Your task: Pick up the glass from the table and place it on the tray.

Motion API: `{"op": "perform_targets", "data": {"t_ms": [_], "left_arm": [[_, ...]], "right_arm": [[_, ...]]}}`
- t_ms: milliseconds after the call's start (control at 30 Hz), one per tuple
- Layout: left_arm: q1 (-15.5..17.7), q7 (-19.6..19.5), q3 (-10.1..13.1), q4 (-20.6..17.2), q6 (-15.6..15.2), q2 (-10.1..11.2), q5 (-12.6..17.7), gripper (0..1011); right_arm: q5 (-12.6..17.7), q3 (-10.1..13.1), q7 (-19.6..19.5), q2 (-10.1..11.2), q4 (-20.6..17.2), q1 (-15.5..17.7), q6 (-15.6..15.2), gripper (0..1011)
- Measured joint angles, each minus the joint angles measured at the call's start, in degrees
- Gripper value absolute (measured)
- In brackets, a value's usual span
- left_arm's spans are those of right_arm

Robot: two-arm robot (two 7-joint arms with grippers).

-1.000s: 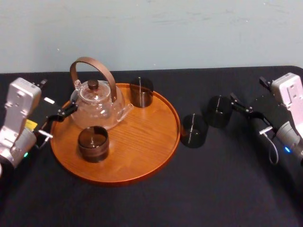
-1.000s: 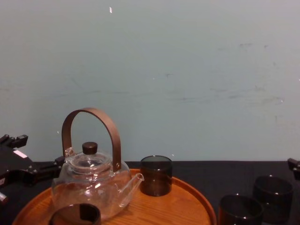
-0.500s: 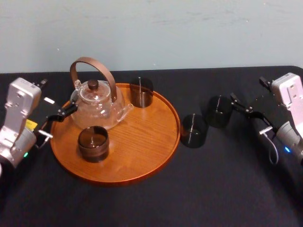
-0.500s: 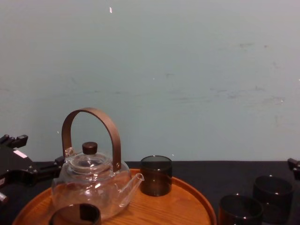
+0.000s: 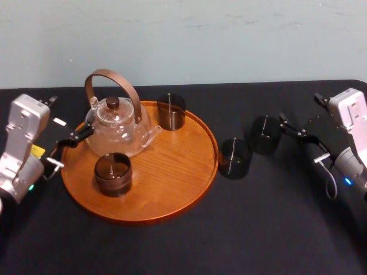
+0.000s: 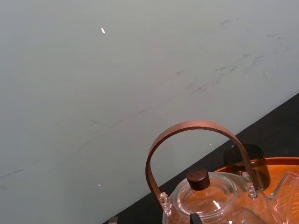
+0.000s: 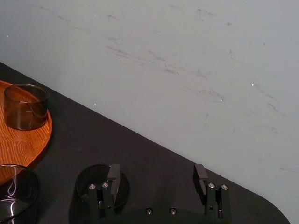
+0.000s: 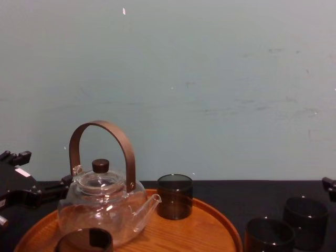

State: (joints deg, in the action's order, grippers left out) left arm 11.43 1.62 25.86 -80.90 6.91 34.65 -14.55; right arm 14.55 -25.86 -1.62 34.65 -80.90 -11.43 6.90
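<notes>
Soft even light, faint sheen on the tray (image 5: 172, 172)

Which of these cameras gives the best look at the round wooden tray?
The head view: the tray shows whole from above, rim and all. The chest view sees it edge-on, its near part cut off. The left wrist view catches a sliver of rim, and the right wrist view one curved edge.

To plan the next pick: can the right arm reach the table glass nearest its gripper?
Probably yes. The right gripper is open, just beside that glass on the table, with nothing standing between them. The other glass stands apart, nearer the tray. The left gripper rests beside the tray.
</notes>
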Motion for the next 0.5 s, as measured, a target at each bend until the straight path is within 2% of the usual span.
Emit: {"op": "perform_targets", "data": {"t_ms": [267,500], "left_arm": [[0.0,0.0,0.0,0.0,0.0,0.0,0.0,1001],[0.0,0.0,0.0,0.0,0.0,0.0,0.0,1001]], "right_arm": [[0.0,0.0,0.1,0.0,0.0,0.0,0.0,1002],[0.8,0.8,2.7,-0.1,-1.1,0.8,-0.4,1002]]}}
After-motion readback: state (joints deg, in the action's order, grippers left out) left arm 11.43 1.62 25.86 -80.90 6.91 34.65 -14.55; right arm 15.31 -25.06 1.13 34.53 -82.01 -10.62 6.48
